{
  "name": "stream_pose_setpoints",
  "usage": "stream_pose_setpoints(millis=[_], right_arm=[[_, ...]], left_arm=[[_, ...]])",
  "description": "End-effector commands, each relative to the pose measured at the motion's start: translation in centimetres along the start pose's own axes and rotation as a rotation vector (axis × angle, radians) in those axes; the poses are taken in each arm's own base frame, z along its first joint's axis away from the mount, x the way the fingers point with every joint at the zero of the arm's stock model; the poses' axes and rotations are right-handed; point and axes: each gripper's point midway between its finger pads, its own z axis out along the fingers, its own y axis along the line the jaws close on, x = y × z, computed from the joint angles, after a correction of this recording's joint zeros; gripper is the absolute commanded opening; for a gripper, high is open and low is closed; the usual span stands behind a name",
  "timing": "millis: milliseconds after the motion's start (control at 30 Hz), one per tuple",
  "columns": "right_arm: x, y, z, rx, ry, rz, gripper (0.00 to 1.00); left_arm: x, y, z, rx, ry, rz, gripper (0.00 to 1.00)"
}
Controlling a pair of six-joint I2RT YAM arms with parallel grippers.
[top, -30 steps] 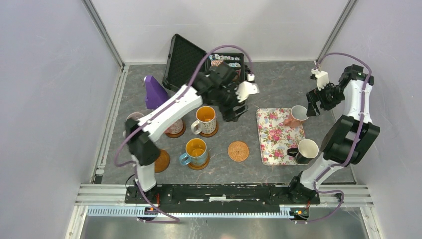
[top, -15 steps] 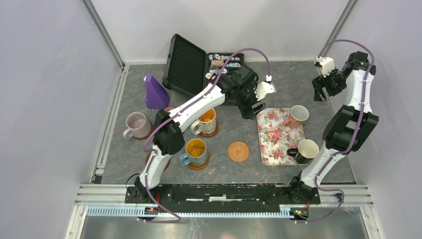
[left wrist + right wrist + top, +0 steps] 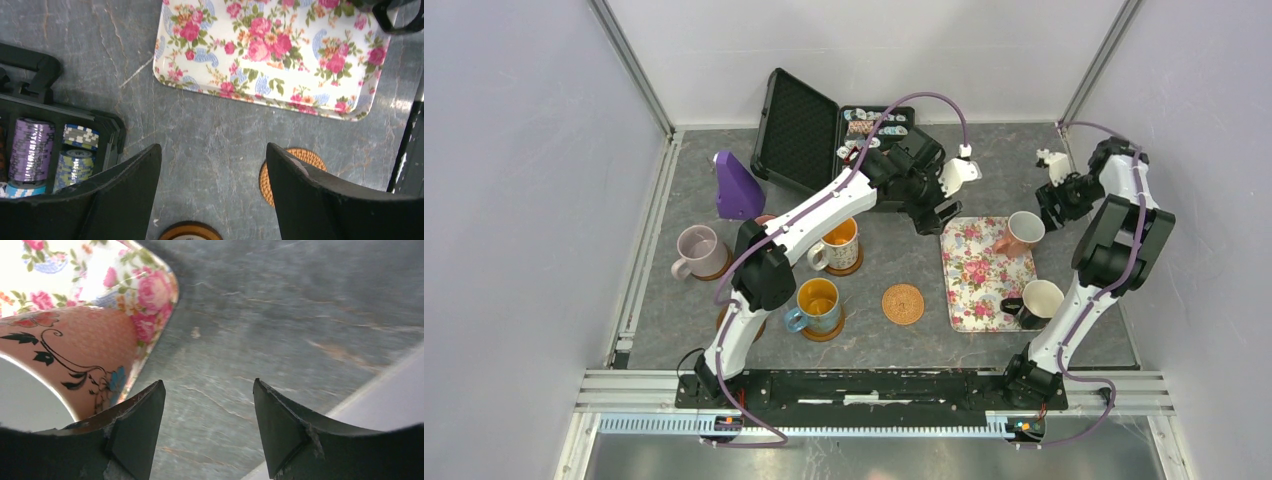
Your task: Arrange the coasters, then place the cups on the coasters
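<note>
3 cups seen seated on brown coasters [image 3: 854,268] (lilac cup [image 3: 696,247], floral cup [image 3: 838,240], blue cup [image 3: 816,303]), white-pink cup [image 3: 1025,230] and black cup [image 3: 1036,301] waiting on floral tray [image 3: 969,280], patterned coaster [image 3: 903,303] bare; left gripper [image 3: 214,155] splayed, empty, above table [image 3: 894,255] by tray; right gripper [image 3: 209,385] parted, nothing between, just beside white-pink cup.

Grey marbled surface [image 3: 984,165]. Carries an open black case [image 3: 796,125] at the far edge, a purple block [image 3: 736,188] far left, and a floral tray [image 3: 972,275] right of centre. Bare orange-tan coaster [image 3: 903,304] near the tray's left side, not touching. Brown coasters [image 3: 828,334] left of centre, mostly covered; near-left one half hidden.
</note>
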Motion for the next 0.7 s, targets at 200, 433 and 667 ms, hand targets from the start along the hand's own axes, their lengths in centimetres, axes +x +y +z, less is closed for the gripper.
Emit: stream_pose_setpoints(millis=[200, 433, 667], right_arm=[[2.0, 5.2, 3.0, -0.145, -0.024, 0.118, 0.7], [2.5, 6.6, 3.1, -0.157, -0.022, 0.115, 0.7], [2.7, 7.4, 3.2, -0.16, -0.025, 0.119, 0.7]], left_arm=[[-3.6, 0.2, 4.3, -0.057, -0.134, -0.035, 0.78], [-2.9, -2.1, 8.3, -0.041, -0.105, -0.004, 0.79], [-2.9, -3.1, 10.5, -0.041, -0.134, -0.033, 0.84]])
